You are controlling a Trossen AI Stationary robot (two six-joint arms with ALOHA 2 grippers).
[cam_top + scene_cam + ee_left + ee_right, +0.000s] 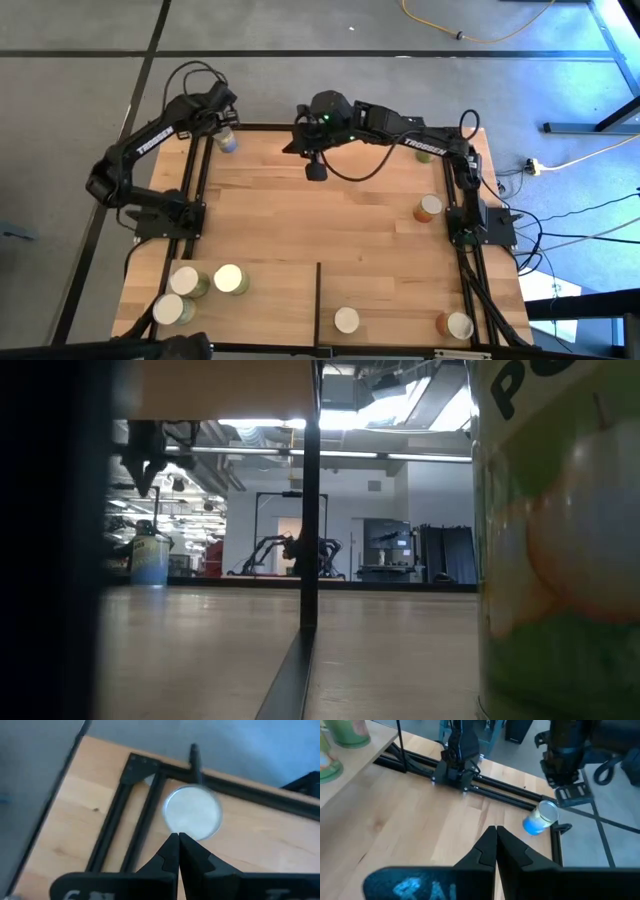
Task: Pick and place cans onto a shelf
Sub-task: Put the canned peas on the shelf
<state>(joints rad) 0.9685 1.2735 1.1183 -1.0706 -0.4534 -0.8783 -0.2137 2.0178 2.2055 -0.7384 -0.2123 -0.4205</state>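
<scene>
A blue-sided can (228, 141) stands upright on its base in the table's far left corner, also showing in the low view (150, 556) and the right wrist view (540, 818). My left gripper (224, 118) hangs shut just above it; in its wrist view the can's pale top (192, 812) lies right beyond the fingertips (178, 839). My right gripper (315, 168) hangs shut over the table's far middle, holding nothing (496, 832). Three cans (229, 279) stand on the shelf (270, 300), left of its dark divider (318, 300).
An orange-sided can (429, 207) stands near the right arm's base. Two more cans (347, 320) (458, 325) stand right of the divider near the front edge; one fills the low view's right side (560, 540). Black frame rails (195, 190) run along the table's sides.
</scene>
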